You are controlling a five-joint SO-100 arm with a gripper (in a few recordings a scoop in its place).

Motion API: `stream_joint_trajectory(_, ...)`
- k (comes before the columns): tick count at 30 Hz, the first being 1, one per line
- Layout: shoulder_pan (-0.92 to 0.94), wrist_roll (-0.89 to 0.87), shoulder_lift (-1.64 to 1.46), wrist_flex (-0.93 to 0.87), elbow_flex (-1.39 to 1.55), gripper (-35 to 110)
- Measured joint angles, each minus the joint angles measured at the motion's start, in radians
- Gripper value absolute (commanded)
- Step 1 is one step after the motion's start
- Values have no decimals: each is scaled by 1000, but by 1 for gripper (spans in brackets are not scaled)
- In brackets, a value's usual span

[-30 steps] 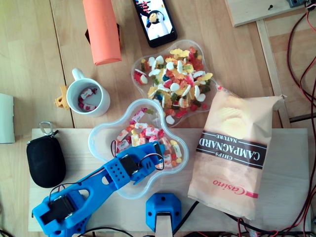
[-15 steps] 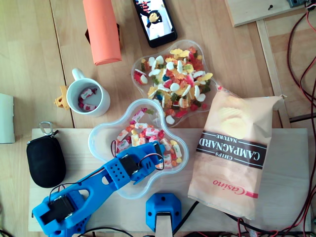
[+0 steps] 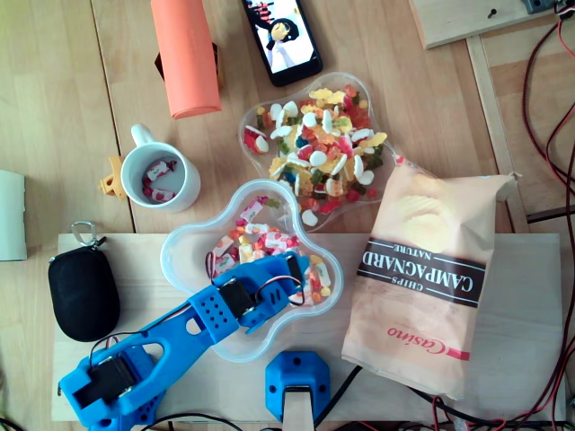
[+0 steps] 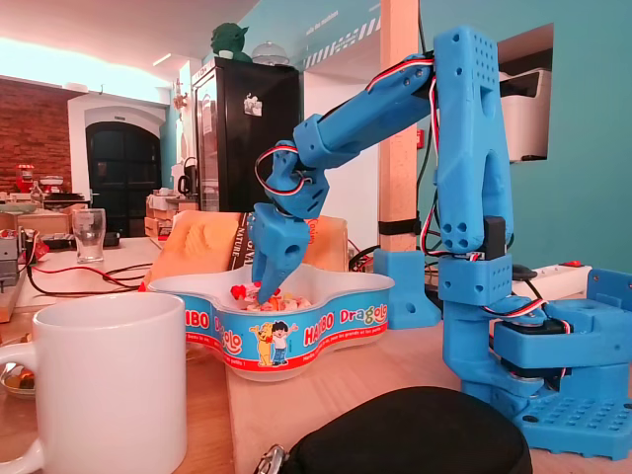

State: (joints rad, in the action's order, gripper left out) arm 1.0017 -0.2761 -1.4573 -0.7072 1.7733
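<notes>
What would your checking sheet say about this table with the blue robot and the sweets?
Surface: wooden board on a wooden table.
Job's things: near bowl, part-filled with sweets; mug.
Clutter: full second bowl, chips bag, phone, orange tube, black pouch.
Hand: blue hand down among the near bowl's sweets; open or shut unclear.
Cables: red and black wires at the overhead view's right edge.
Surroundings: black fridge, glass, brick wall.

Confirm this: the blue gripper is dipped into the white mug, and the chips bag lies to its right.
Wrong container: the gripper is dipped into the clear candy tub, not the mug; the overhead view shows it. Rest holds.
</notes>
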Motion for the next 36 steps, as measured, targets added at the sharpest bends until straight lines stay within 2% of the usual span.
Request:
stream_joint_trajectory(15,-21,-11,0,-468,-262,-4)
stream_joint_trajectory(25,-241,-15,0,-736,-643,-4)
stream_joint_trajectory(36,-586,-153,0,-799,-805,-4)
